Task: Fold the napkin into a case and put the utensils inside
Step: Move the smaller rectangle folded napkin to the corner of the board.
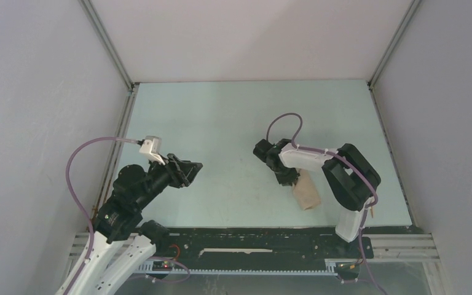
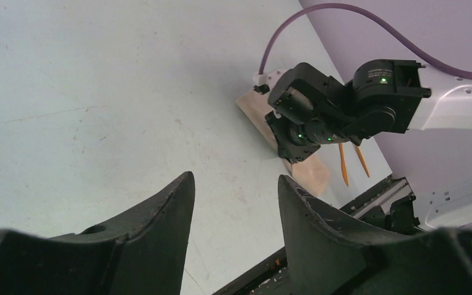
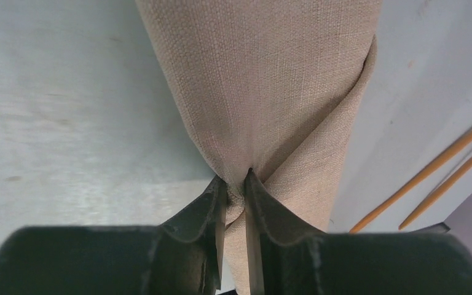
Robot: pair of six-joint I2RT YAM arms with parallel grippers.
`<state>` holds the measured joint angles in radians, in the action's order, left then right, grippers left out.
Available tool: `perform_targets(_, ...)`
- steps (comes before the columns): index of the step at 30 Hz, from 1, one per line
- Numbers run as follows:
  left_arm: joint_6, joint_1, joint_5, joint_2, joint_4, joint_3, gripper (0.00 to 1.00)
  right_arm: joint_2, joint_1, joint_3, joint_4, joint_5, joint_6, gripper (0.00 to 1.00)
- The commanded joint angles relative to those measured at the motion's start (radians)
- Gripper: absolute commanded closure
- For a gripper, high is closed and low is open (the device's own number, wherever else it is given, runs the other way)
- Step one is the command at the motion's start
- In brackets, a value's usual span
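The napkin [image 3: 264, 80] is coarse-woven matt cloth; the table [image 3: 67, 92] looks smooth and matt

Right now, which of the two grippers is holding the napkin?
The right gripper: it is pinched shut on a fold of the napkin. The left gripper stands open and empty, apart from it.

One napkin [image 3: 258, 80], two utensils [image 3: 430, 168]

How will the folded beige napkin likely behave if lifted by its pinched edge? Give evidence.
Probably floppy: the napkin bunches into a crease where the right gripper pinches it, so it would likely drape. Its coarse weave suggests good grip, unlikely to slip. Flat folded cloth should not roll.
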<state>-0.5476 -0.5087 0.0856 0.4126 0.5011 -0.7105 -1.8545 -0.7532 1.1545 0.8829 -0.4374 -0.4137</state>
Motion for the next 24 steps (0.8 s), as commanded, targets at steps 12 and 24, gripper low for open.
perform_targets(12,0.034,-0.005,0.035,0.031,-0.036,-0.014,0.41,0.123,0.203,-0.176,0.047,-0.003,-0.135,0.77)
perform_targets(24,0.049,-0.005,0.071,0.097,-0.021,-0.058,0.41,0.138,0.23,-0.156,0.151,-0.101,-0.226,0.73)
